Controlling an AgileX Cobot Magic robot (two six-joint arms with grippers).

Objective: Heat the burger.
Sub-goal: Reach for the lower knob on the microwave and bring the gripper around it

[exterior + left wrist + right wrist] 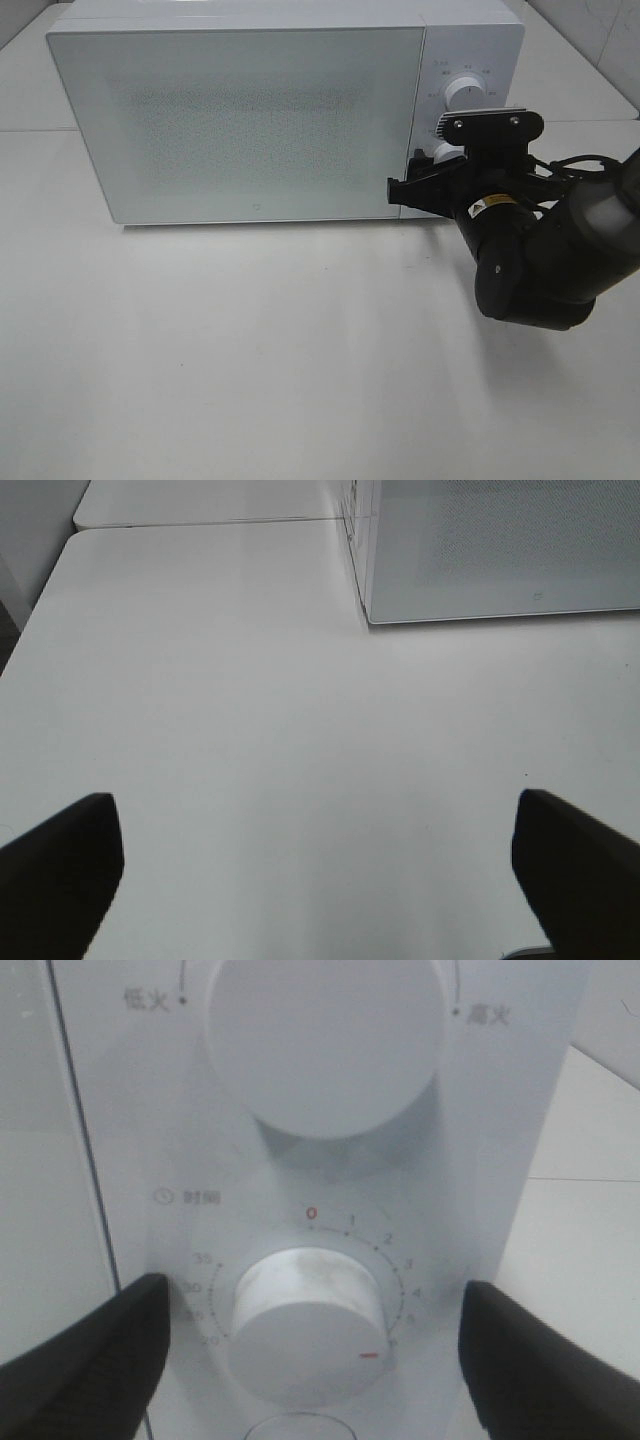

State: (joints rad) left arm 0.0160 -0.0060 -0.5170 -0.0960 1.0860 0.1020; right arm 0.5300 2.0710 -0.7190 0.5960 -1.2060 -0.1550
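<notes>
The burger is hidden; no view shows it. The white microwave (240, 120) stands at the back of the table with its frosted door shut. My right gripper (430, 175) is at its control panel. In the right wrist view the right gripper (310, 1340) is open, one finger (90, 1360) on either side of the timer knob (305, 1320), apart from it. The knob's red mark points to the lower right of the dial, near 5. The power knob (325, 1040) is above it. My left gripper (320, 870) is open and empty over bare table.
The white table (250, 350) runs in front of the microwave. The microwave's lower left corner (500, 550) shows in the left wrist view. The right arm's black body (540, 260) hangs over the table at the right.
</notes>
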